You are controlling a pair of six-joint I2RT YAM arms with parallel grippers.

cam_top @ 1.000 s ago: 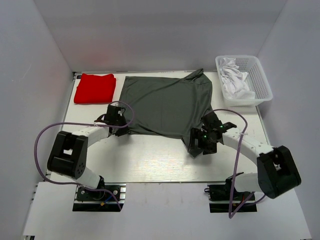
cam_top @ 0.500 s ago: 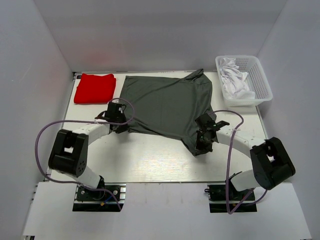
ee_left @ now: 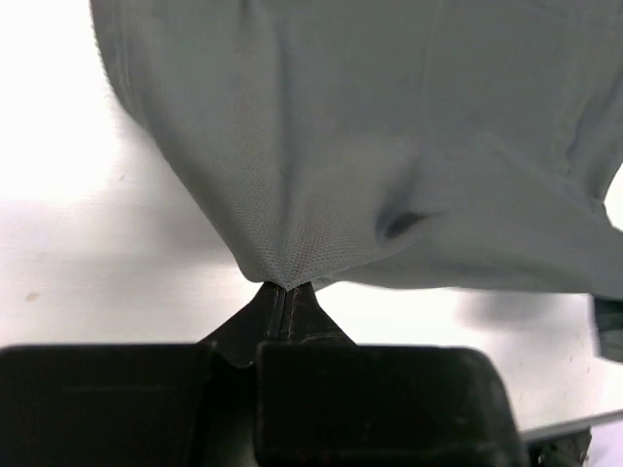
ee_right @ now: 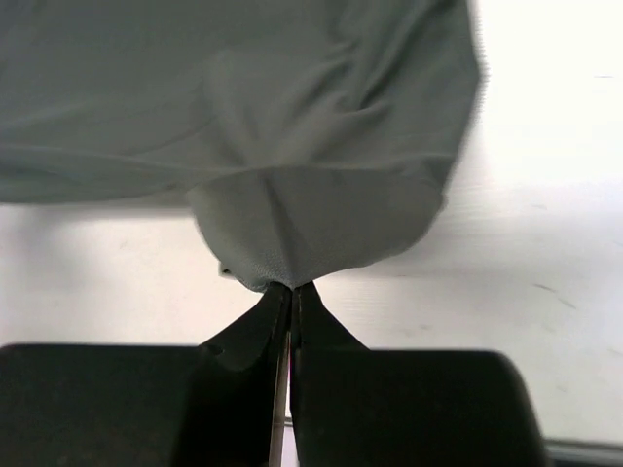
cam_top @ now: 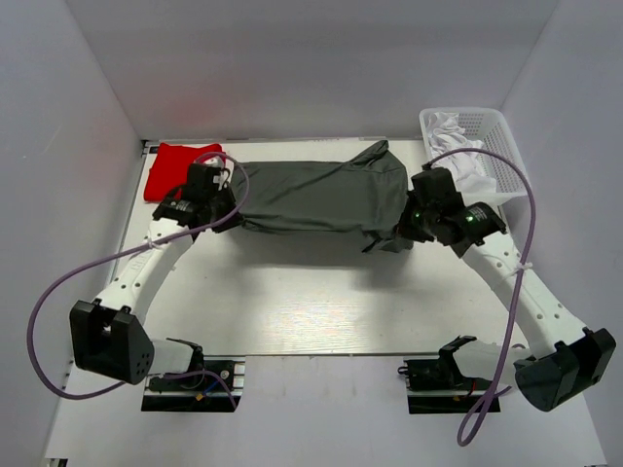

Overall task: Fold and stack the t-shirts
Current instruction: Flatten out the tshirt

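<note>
Seen from above, a grey t-shirt [cam_top: 316, 195] is held with its near edge lifted well above the far half of a white table [cam_top: 311, 302]. It stretches between the two arms. Its far edge runs close to the back of the table. Its near edge is a fairly straight line, with a small bunched flap drooping at the right end.

The left gripper [cam_top: 226, 208] is at the shirt's left end and the right gripper [cam_top: 404, 230] is at its right end.

In the left wrist view, the left gripper [ee_left: 285, 292] has its jaws pressed together on a pinch of the grey t-shirt [ee_left: 370, 136], and the cloth fans outward from the tips. In the right wrist view, the right gripper [ee_right: 290, 290] is likewise clenched on a small tuck of the grey t-shirt [ee_right: 243, 97], with bare table to the right of the hanging hem.

A folded red t-shirt [cam_top: 171, 171] sits at the far left corner, just beside the left gripper and partly covered by that arm. A white basket [cam_top: 511, 161] holding crumpled white cloth [cam_top: 458, 146] stands at the far right corner, near the right wrist. A purple cable [cam_top: 516, 185] arcs over its near side.

Between the shirt's near edge and the arm bases lies a broad strip of bare table. White walls close in the left, right and back sides.
</note>
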